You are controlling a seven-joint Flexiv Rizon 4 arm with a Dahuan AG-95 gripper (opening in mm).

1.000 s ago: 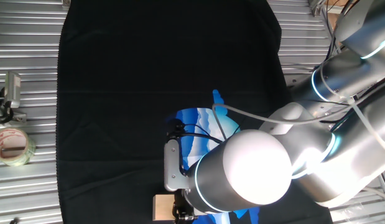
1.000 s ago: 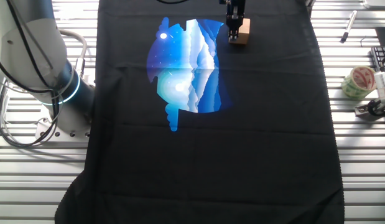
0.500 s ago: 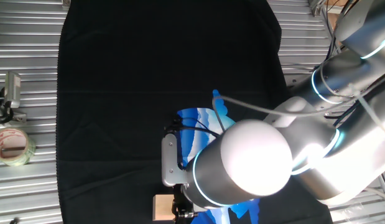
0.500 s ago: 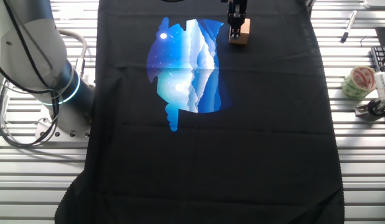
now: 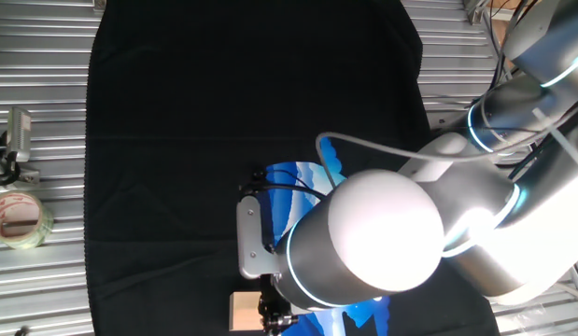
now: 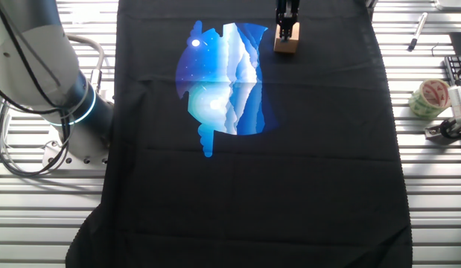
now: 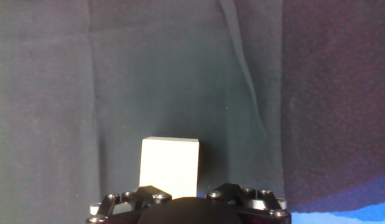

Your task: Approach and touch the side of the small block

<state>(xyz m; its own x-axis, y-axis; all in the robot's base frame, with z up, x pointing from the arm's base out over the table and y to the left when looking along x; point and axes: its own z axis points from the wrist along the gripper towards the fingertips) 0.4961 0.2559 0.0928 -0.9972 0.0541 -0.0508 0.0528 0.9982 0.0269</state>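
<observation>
We see a black cloth [image 6: 319, 164] spread over a ribbed metal table [image 6: 431, 193], with a blue-and-white print [image 6: 223, 82] on its middle. The block [image 6: 287, 46] sits on the cloth just beside the print's edge, close to the cloth's border on the far side from the arm's base in the other fixed view. In one fixed view, the block [image 5: 243, 311] appears at the bottom edge of the picture, a pale tan cube, with the arm's large white joint [image 5: 382, 238] covering much of the print [image 5: 303, 182] beside it.

The gripper [image 6: 289, 18] stands over the block in the other fixed view, its dark fingers reaching down toward the block's top edge; we cannot tell from there whether they touch it. The gripper [image 5: 274, 317] is above the block; we cannot tell whether it is clear of it. In the hand view, the block [image 7: 170, 165] shows a plain pale face just ahead of the gripper [image 7: 189, 196], whose two finger ends sit at the bottom edge. We cannot tell whether the jaws are fully closed; they grasp nothing.

Off the cloth, a tape roll [image 5: 18, 219] and a metal clip [image 5: 13, 145] lie on the table.
</observation>
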